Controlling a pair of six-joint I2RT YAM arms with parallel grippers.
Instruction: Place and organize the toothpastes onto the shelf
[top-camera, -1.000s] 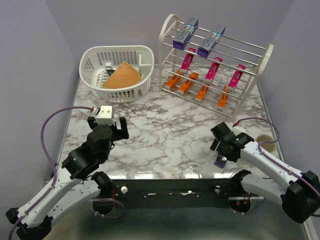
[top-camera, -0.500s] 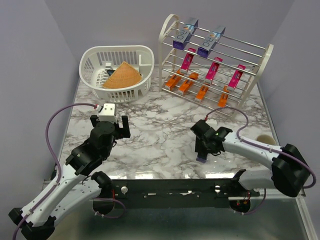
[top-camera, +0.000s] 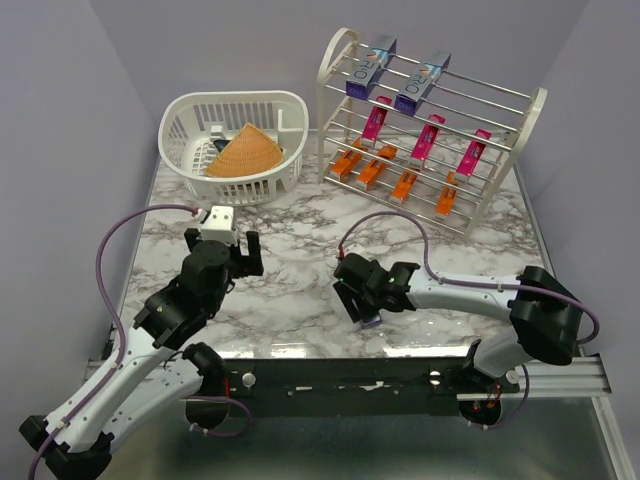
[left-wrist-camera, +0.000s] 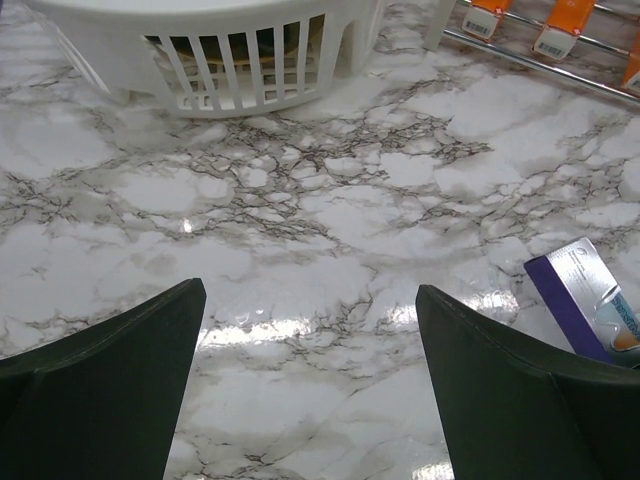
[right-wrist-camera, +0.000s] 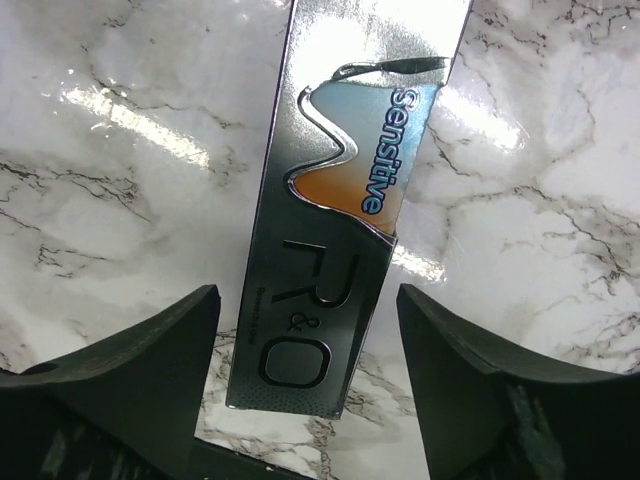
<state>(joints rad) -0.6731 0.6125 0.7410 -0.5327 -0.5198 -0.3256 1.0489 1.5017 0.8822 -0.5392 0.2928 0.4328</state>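
A silver toothpaste carton (right-wrist-camera: 340, 210) with a purple end (top-camera: 370, 322) lies on the marble near the front centre. My right gripper (top-camera: 358, 298) is low over it with its jaws open, one on each side of the carton (right-wrist-camera: 305, 295). The carton's purple end also shows in the left wrist view (left-wrist-camera: 585, 300). My left gripper (top-camera: 226, 248) is open and empty (left-wrist-camera: 310, 288) above bare marble, to the carton's left. The shelf (top-camera: 335, 55) at the back right holds two silver cartons (top-camera: 372, 62) on top, three pink ones (top-camera: 428, 138) in the middle and several orange ones (top-camera: 372, 172) on the bottom row.
A white slotted basket (top-camera: 230, 97) at the back left holds a tan woven cone (top-camera: 245, 150). It fills the top left of the left wrist view (left-wrist-camera: 230, 60). Purple walls close in the left, back and right. The table's front edge lies just below the carton.
My right gripper has swept left along the front of the table, and the silver carton has travelled left with it. My left gripper has edged slightly away from the front.
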